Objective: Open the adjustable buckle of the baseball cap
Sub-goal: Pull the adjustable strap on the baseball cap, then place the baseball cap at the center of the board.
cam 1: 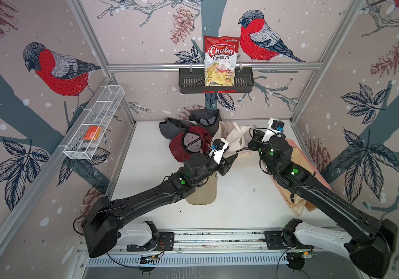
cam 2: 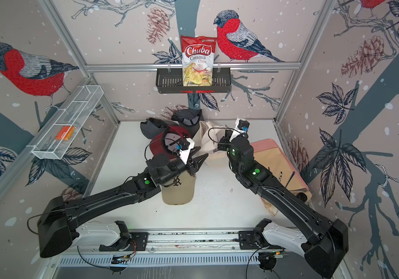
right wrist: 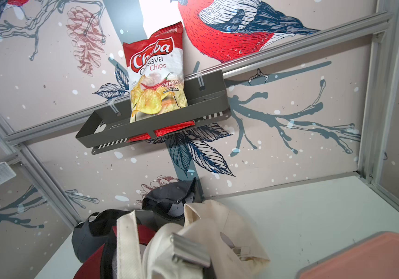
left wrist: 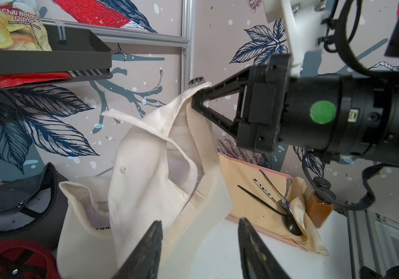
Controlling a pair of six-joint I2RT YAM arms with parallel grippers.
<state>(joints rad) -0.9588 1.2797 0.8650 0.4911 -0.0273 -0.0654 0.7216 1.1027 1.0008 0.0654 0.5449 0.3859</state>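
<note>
A cream baseball cap [left wrist: 145, 183] hangs lifted at the back of the table, also seen in both top views [cam 1: 236, 139] [cam 2: 209, 137]. My right gripper [left wrist: 197, 97] is shut on its back strap, just beside the metal buckle [left wrist: 196, 80]. In the right wrist view the silver buckle [right wrist: 190, 251] sits close to the camera with a loose strap end [right wrist: 127, 241] beside it; the jaws themselves are hidden under cloth. My left gripper [left wrist: 199, 233] is open, its fingers [left wrist: 150, 244] standing apart just short of the hanging cap, holding nothing. In a top view it [cam 1: 230, 160] hovers left of the cap.
A beige cap [cam 2: 179, 190] lies under my left arm. A red cap [cam 1: 189, 145] and dark grey caps [cam 1: 169, 128] are piled at the back. A pink tray [cam 2: 263, 142] with cloth, spoons [left wrist: 287, 217] and a sauce bottle [left wrist: 319, 210] sits at the right. A chips bag [cam 1: 220, 60] stands in the wall shelf.
</note>
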